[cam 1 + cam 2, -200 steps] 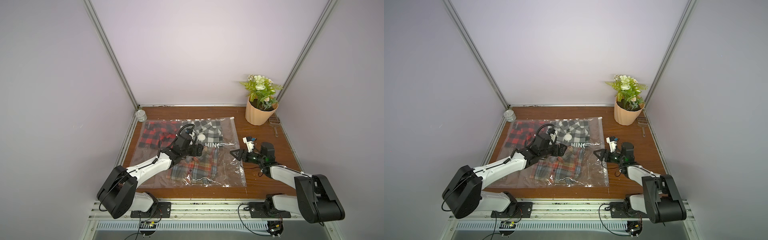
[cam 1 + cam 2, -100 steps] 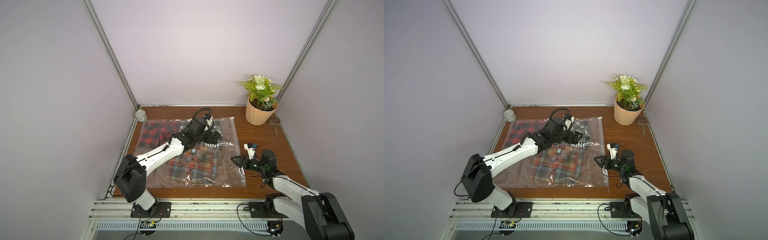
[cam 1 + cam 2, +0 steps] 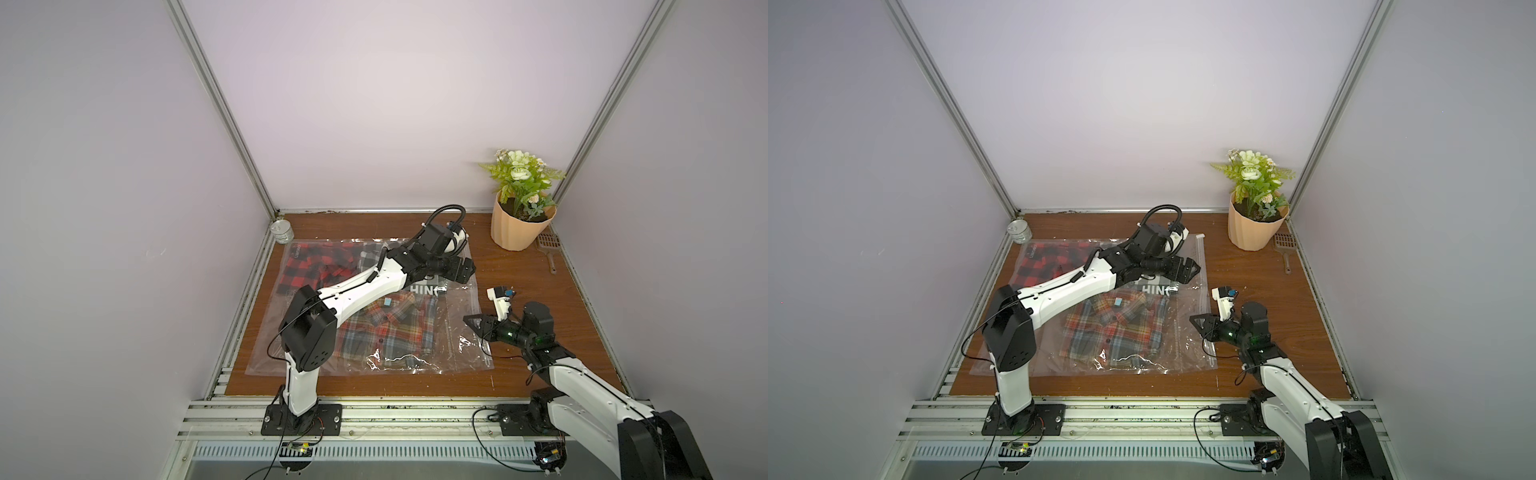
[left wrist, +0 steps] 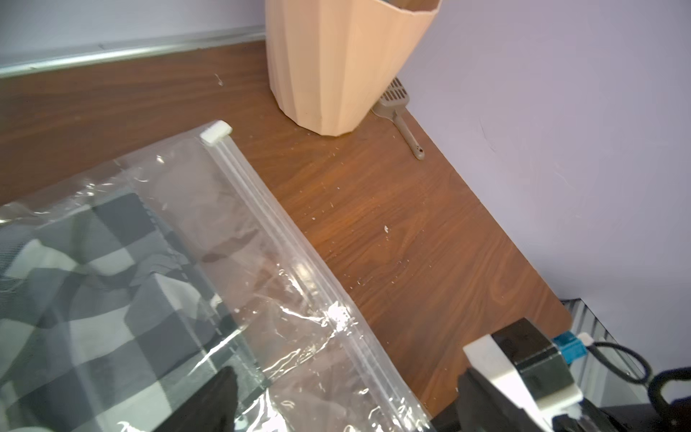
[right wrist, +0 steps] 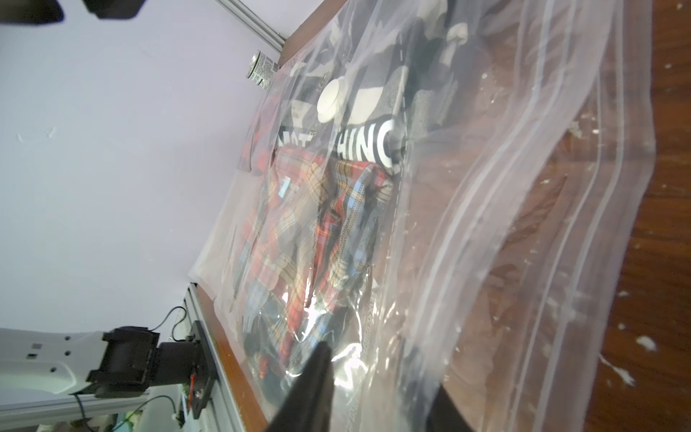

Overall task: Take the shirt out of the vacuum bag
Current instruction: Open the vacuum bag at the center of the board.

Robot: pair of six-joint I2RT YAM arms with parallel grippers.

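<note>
Vacuum bag (image 3: 457,303) lies flat on the desk (image 3: 582,299), filling the middle of both top views. Its zip strip (image 4: 295,262) runs down its right-hand edge, and the white slider (image 3: 1200,237) sits at the strip's upper end. Inside we see a multicoloured plaid shirt (image 3: 386,332) in the lower middle of the bag and a red-and-black check shirt (image 3: 316,266) at its upper left. A grey check garment (image 4: 93,262) lies beneath the white valve disc (image 5: 332,99).

The left gripper (image 3: 463,270) sits over the bag's upper right part, near the zip strip. Its jaws are spread wide with nothing held, and one black finger (image 4: 220,396) shows above the film. We cannot tell whether it touches the plastic.

The right gripper (image 3: 478,328) is at the bag's right edge, lower right of centre in the frame. Its fingers are partly drawn together with the clear edge film between them. We cannot tell whether they pinch it.

A plant pot (image 3: 519,228) stands at the upper right of the desk, apart from the bag. A small can (image 3: 282,232) stands just beside the bag's upper left corner.
</note>
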